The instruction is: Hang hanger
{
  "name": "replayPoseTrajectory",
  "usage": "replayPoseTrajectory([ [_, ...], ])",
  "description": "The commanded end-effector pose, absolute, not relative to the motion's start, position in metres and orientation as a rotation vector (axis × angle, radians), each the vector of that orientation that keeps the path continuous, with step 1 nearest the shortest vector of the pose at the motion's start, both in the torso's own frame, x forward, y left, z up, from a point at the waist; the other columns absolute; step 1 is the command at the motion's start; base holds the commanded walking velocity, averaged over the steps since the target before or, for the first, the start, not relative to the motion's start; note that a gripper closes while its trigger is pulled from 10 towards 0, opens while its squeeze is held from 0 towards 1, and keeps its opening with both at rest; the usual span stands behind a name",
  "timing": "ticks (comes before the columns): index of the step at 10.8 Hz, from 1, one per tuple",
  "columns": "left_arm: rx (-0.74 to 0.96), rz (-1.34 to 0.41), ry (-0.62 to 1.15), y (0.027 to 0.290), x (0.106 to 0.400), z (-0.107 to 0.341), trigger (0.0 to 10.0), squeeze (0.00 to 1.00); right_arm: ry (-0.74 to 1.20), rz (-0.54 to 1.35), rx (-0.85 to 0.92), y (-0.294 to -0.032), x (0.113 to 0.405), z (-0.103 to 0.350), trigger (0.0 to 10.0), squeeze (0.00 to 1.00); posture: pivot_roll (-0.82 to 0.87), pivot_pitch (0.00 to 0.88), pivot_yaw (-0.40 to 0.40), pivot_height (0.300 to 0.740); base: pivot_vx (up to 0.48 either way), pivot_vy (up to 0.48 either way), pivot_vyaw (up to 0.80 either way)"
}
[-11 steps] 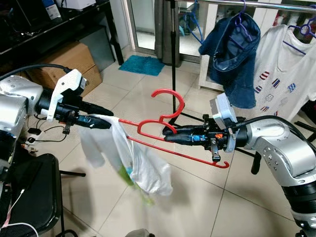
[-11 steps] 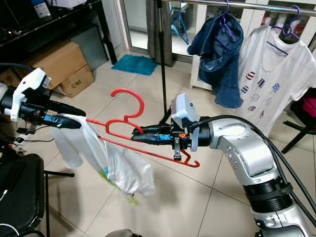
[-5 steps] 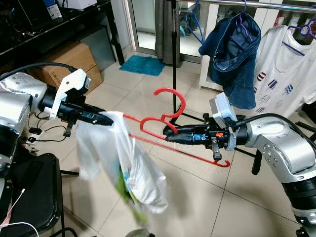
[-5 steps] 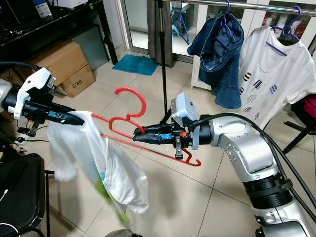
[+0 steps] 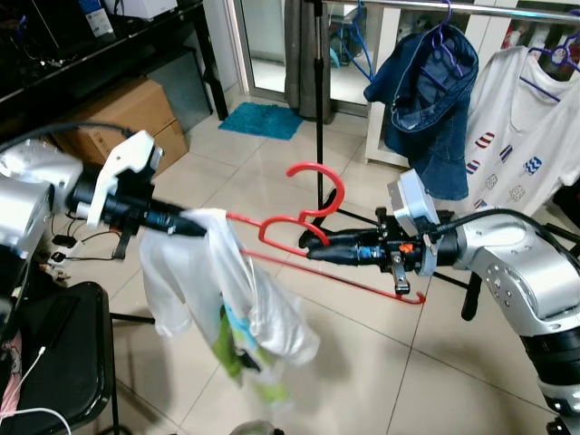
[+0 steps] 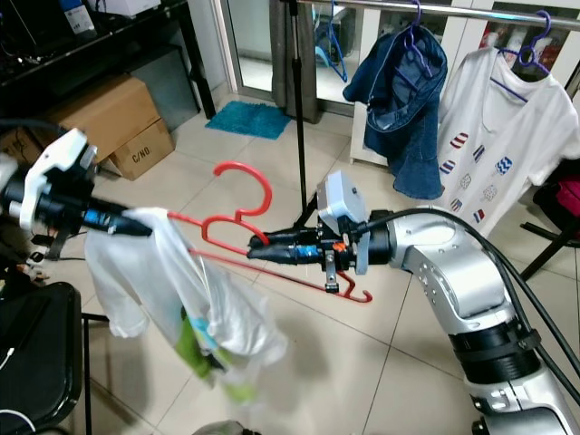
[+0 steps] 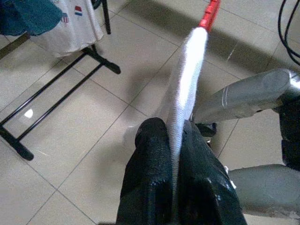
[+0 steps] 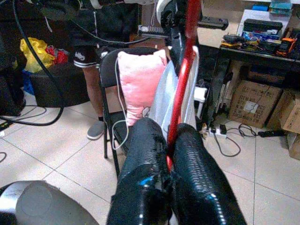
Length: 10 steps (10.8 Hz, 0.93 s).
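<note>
- Right gripper [image 5: 313, 245] was clamped on the red hanger [image 5: 317, 217] at its neck, hook up, held in mid-air well short of the rail [image 5: 471, 7].
- Left gripper [image 5: 195, 227] was pinching the white shirt [image 5: 231, 299] on the hanger's far end.
- My read: seat that shoulder fully before lifting, keep the hanger level, then aim the hook for the gap left of the denim garment [image 5: 426, 91].

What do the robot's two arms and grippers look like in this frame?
Both arms have rounded silver metallic shells with black joints. The right arm carries thick black cables along its lower part; its gripper has two long textured black fingers with small blue and orange details behind them. The left gripper is also black-fingered. Each wrist bears a white boxy camera housing.
</note>
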<state>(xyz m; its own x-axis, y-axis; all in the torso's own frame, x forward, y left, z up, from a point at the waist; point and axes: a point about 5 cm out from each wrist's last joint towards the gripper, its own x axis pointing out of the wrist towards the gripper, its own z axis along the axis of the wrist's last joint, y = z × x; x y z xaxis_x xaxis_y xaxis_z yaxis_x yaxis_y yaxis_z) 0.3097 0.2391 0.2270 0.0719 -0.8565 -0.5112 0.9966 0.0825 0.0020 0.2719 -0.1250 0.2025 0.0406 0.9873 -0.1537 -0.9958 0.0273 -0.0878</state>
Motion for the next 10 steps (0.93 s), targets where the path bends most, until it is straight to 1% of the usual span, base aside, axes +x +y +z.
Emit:
replayPoseTrajectory([
  [1,0.397,-1.46,0.386,0.238,0.308,0.236,0.0,0.0,0.039,1.582,-0.195,-0.118,0.268,0.205,10.0,1.0,-0.02,0.0,0.15,0.74,0.0,0.0,0.0],
  [3,0.356,-1.449,0.374,0.238,0.304,0.234,0.0,0.0,0.004,1.481,-0.194,-0.126,0.279,0.207,10.0,1.0,-0.02,0.0,0.148,0.74,0.0,0.0,0.0],
  [6,0.294,-1.393,0.359,0.238,0.295,0.22,0.0,0.0,-0.012,1.354,-0.128,-0.144,0.288,0.206,10.0,1.0,-0.03,0.0,0.145,0.74,0.0,0.0,0.0],
  [8,0.265,-1.324,0.365,0.243,0.292,0.209,0.0,0.0,-0.071,1.17,-0.086,-0.171,0.3,0.21,10.0,1.0,-0.03,0.0,0.141,0.74,0.0,0.0,0.0],
  [9,0.259,-1.28,0.351,0.243,0.291,0.203,0.0,0.0,-0.128,1.025,-0.012,-0.187,0.31,0.214,10.0,1.0,-0.03,0.0,0.145,0.74,0.0,0.0,0.0],
  [10,0.274,-1.221,0.322,0.243,0.293,0.199,0.0,0.0,-0.16,0.957,0.054,-0.194,0.311,0.215,10.0,1.0,-0.03,0.0,0.141,0.74,0.0,0.0,0.0],
])
